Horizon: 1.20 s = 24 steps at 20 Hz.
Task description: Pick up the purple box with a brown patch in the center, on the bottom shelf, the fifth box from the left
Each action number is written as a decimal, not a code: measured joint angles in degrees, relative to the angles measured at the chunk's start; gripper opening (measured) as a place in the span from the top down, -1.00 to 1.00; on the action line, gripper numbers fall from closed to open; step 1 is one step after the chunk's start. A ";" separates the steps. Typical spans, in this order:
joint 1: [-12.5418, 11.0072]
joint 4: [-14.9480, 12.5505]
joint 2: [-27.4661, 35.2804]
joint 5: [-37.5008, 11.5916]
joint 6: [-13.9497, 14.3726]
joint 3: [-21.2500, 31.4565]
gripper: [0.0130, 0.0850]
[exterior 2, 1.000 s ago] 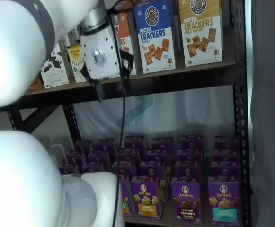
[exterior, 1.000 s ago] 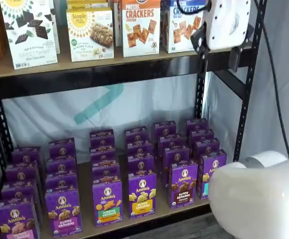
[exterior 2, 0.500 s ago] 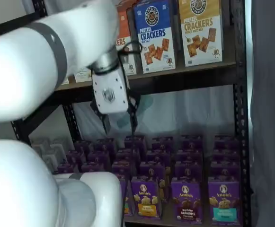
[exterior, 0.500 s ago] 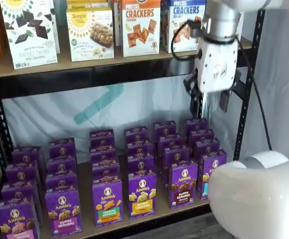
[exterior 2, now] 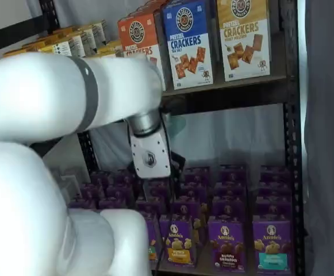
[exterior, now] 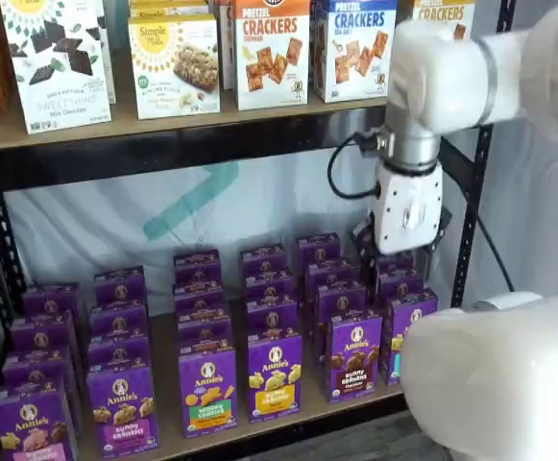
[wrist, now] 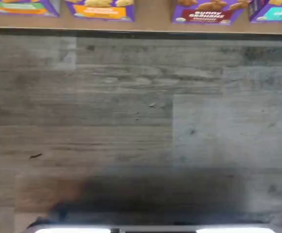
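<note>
Bunny-grahams carton in purple card, the purple box [exterior: 352, 355] with its chocolate-brown cookies and brown band, stands upright at the front edge of the bottom shelf [exterior: 298, 415], touching nothing but its neighbours; it also shows in a shelf view [exterior 2: 226, 242], with a teal-banded Annie's carton [exterior 2: 272, 243] just beside it at three o'clock and a yellow-banded one [exterior 2: 179, 240] at nine o'clock. Rows of like purple cartons run back behind it on the light wood board, which is edged in black metal. The gripper [exterior: 401, 257], glossy white in the body, hangs above the rear rows at about one o'clock from the target, well apart from it; its black fingers are lost against the cartons, so whether they stand wide or narrow cannot be told. The wrist view looks down on grey, wood-grained flooring [wrist: 141, 121], the shelf's front edge just showing. By these pictures the approach is in hand, nothing grasped; the next move calls for coming forward and down to the front row, fingers spread to clear the carton's flat faces.
</note>
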 joint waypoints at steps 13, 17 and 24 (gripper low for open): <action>-5.51 1.08 21.81 -29.36 -5.66 5.85 -1.00; -6.21 0.95 29.73 -35.97 -6.31 5.28 -1.00; -5.84 6.94 42.92 -48.92 -11.69 3.51 -1.00</action>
